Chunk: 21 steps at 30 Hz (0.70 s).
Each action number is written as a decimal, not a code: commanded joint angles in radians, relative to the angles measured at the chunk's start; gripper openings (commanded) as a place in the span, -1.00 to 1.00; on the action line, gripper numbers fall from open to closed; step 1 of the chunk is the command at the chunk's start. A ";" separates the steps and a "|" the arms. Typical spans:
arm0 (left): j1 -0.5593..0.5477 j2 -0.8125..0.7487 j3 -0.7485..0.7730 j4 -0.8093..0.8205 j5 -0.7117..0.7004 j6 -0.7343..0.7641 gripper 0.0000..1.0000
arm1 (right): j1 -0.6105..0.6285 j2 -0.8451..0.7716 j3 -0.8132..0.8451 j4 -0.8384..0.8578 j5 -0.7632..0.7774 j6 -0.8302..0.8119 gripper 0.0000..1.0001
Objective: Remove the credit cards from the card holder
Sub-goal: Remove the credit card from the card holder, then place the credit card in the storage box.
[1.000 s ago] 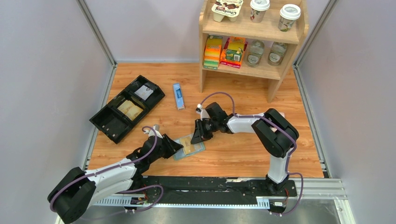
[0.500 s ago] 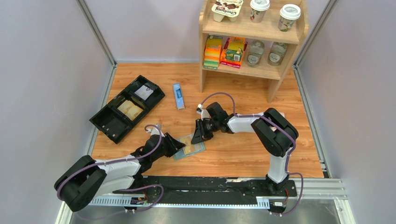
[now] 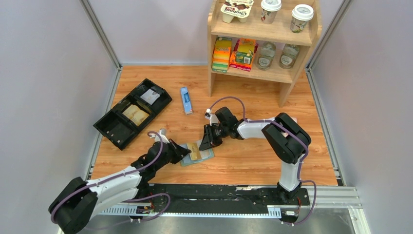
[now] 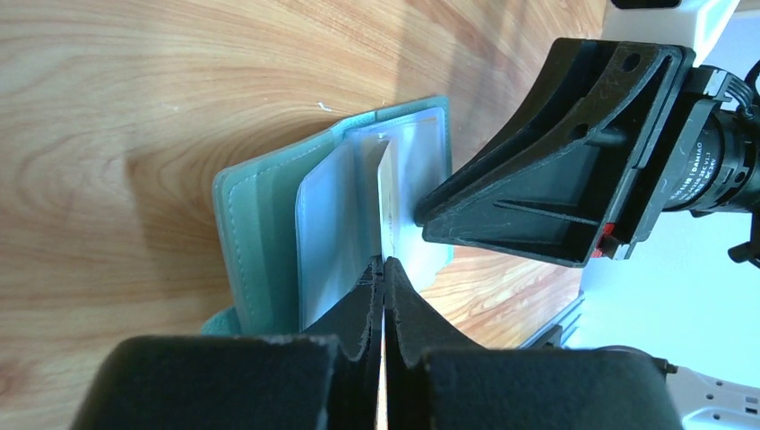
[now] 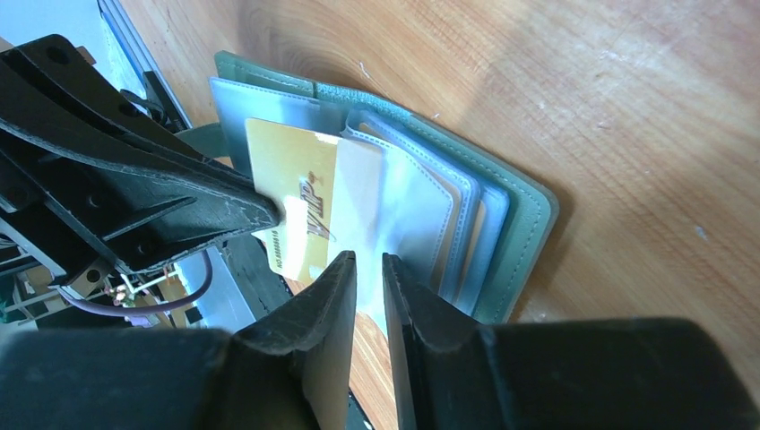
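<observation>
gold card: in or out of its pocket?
Partly out. The gold card has one end under the clear pocket page; left gripper pinches the bare end.

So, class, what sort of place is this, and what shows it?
Probably a robot test cell staged like a shop: plain grey panel walls, a light wooden shelf unit stocked with cups and snack boxes, two white-and-black robot arms.

The left arm (image 3: 122, 178) lies low and stretched out toward the near-left side of the card holder (image 4: 260, 233). Its hand (image 4: 385, 262) has both fingers pressed together on the edge of a credit card (image 5: 291, 188). The right arm (image 3: 287, 141) is folded at the elbow, with the forearm reaching the card holder from the far right. Its hand (image 5: 367, 258) points down, fingers a little apart, tips on an inner page.
</observation>
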 commanded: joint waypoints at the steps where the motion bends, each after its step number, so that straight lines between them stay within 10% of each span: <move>1: -0.002 -0.130 0.022 -0.261 -0.047 0.072 -1.00 | -0.004 0.023 -0.038 -0.083 0.112 -0.040 -0.46; 21: 0.000 -0.346 0.394 -0.720 0.107 0.598 -1.00 | -0.004 -0.385 0.060 -0.232 0.066 -0.276 0.37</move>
